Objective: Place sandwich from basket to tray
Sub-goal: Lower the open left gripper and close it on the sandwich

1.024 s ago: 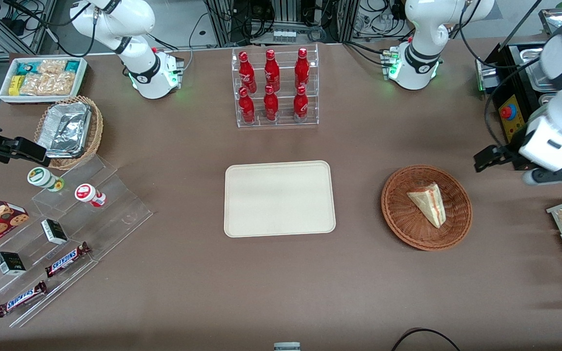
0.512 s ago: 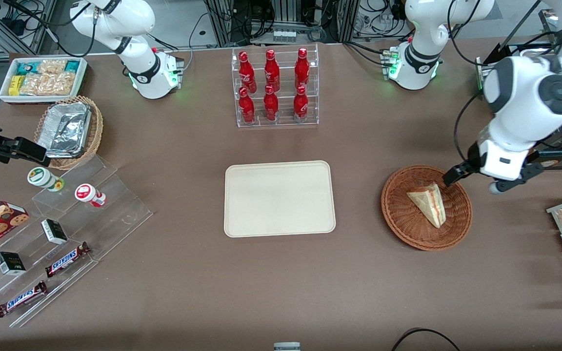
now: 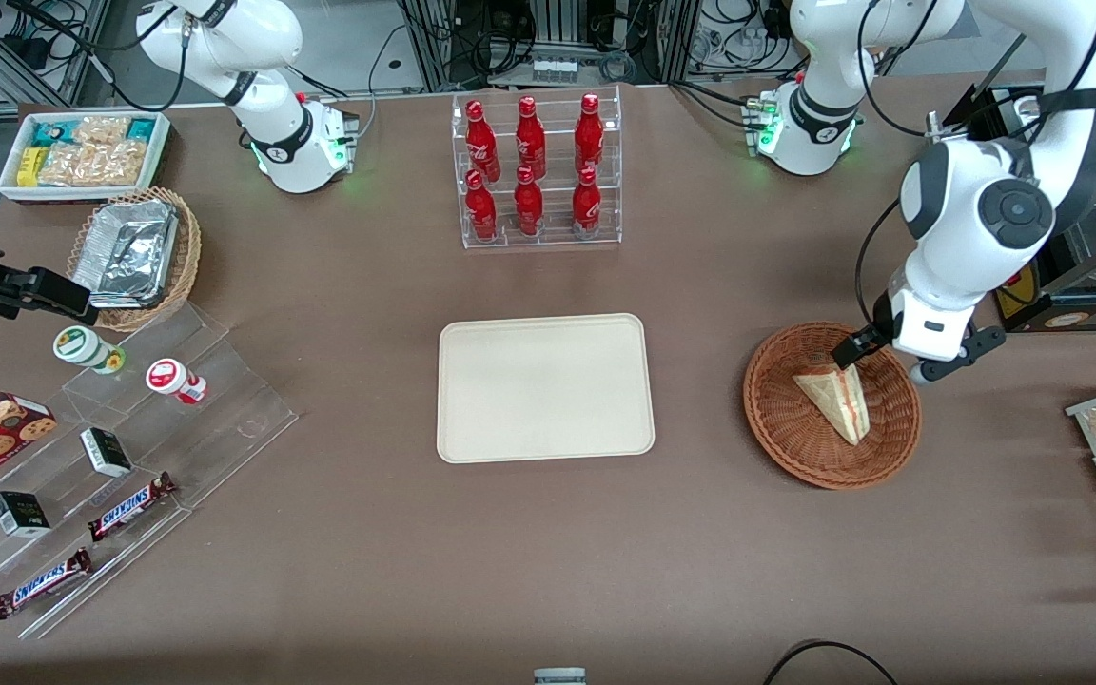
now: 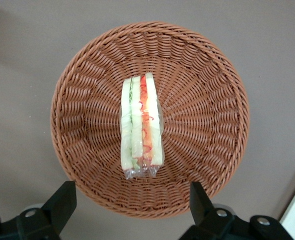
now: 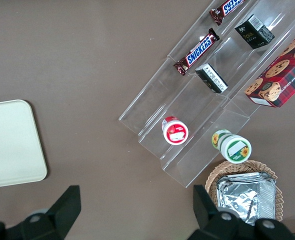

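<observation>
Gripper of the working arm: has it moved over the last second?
Yes. The gripper, jaws open, has come from the table's working-arm end to hang above the basket and sandwich.

A brown table [image 3: 320,533] fills the scene; past its back edge, metal racks [image 3: 548,38] and black cables [image 3: 729,43] crowd a grey floor [image 3: 358,38].

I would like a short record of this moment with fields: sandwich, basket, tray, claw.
sandwich: lying in the basket, cut edge up, wrapped
basket: round brown wicker, toward the working arm's end of the table
tray: cream, rectangular, nothing on it, beside the basket
claw: open, above the basket, not touching the sandwich
</observation>
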`<state>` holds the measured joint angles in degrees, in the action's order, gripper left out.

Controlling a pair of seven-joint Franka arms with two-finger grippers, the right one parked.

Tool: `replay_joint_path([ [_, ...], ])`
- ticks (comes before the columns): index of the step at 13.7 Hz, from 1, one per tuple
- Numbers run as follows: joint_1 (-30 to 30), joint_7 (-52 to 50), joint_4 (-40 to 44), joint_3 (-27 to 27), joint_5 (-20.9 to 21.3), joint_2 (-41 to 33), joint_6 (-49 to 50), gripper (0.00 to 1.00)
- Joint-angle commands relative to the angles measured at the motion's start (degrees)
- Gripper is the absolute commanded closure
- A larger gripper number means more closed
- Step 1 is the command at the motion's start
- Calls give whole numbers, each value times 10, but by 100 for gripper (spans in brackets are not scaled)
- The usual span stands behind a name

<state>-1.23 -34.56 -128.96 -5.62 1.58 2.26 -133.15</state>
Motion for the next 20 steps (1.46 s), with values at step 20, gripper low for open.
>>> replay_joint_path([
  [20, 4, -19, -1, 6, 46, 129, -114, 3],
])
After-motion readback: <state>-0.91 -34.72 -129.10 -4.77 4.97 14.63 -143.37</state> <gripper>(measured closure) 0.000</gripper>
